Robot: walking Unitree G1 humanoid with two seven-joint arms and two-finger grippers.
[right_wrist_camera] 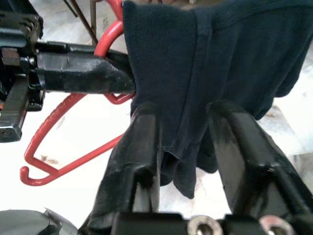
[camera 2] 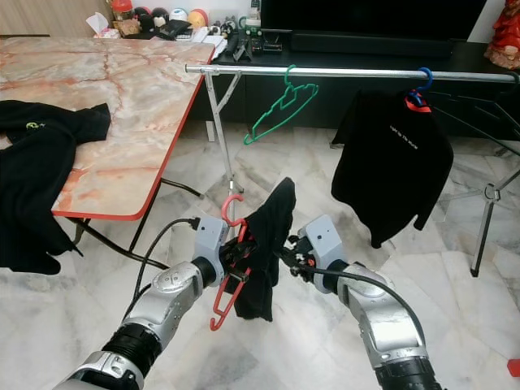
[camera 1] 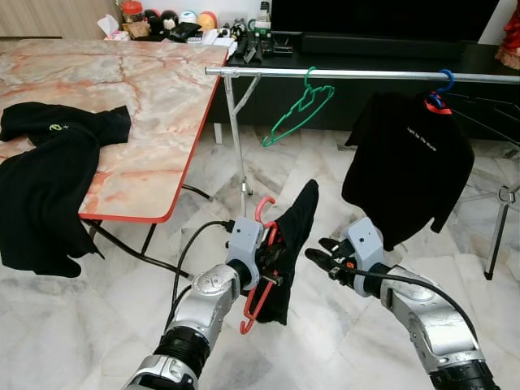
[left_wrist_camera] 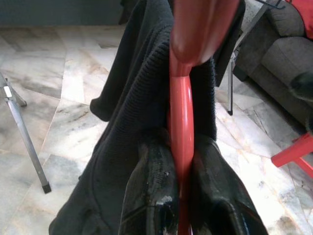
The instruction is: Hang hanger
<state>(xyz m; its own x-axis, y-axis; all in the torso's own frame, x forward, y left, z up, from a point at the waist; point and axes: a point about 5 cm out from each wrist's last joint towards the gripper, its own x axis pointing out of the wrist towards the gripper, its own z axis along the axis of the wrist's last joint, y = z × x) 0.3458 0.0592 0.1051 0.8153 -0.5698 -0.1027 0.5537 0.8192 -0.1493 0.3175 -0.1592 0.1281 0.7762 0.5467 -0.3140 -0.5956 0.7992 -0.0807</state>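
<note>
Two tools share one load in front of the robot, well short of the silver rail [camera 1: 357,74] that crosses the room beyond the far right corner of the marble bench [camera 1: 154,106]. The left tool [camera 1: 268,264] is clenched on the stem of a red hanger [camera 1: 258,280], its two black fingers [left_wrist_camera: 151,196] pressed on either side of the red bar, with the hook pointing up and the shoulders dropping below the wrist. Holding it by the stem looks deliberate: it leaves the hook free to go over the rail, and keeps the frame steady while the cloth is arranged. A dark garment [camera 1: 291,244] is draped over the hanger and hangs past it towards the floor. The right tool [camera 1: 323,253] is spread apart just short of that garment, with no cloth between its fingers [right_wrist_camera: 139,147] (nothing is gripped, as far as I can judge). My reading is that it is there to tug or settle the garment on the frame. On the rail a green hanger [camera 1: 296,110] hangs bare, and further to the robot's right a black shirt [camera 1: 406,154] hangs from a blue hook. Another black garment [camera 1: 45,179] lies over the bench's near edge.
</note>
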